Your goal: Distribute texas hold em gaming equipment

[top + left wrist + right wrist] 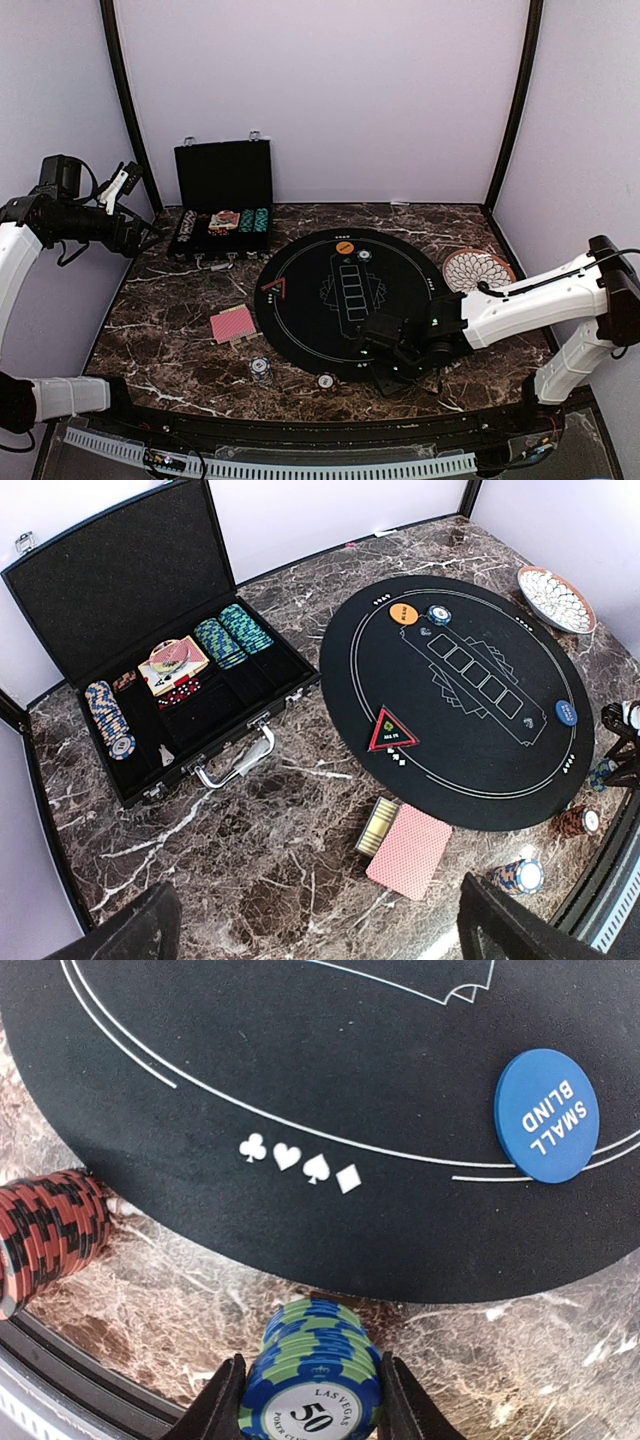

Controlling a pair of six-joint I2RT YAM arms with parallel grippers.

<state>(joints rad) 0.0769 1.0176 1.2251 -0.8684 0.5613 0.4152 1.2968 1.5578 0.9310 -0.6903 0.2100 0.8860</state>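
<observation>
Pinching the blue stack (310, 1345) by its sides, the right gripper (312, 1368) sat low over the table (520, 1360), just short of the mat (300, 1060) edge ahead of it; whether the stack rested on the marble could not be told. The blue disc (545, 1115) lay ahead to its right, and a red stack (45, 1230) lay to its left. This looked like placing chips at a seat. The next move called for a level hold so the chips would not topple. The left gripper (320, 935) hung spread wide, with the cards (410, 852) just ahead below it and the case (110, 570) farther ahead to its left.
</observation>
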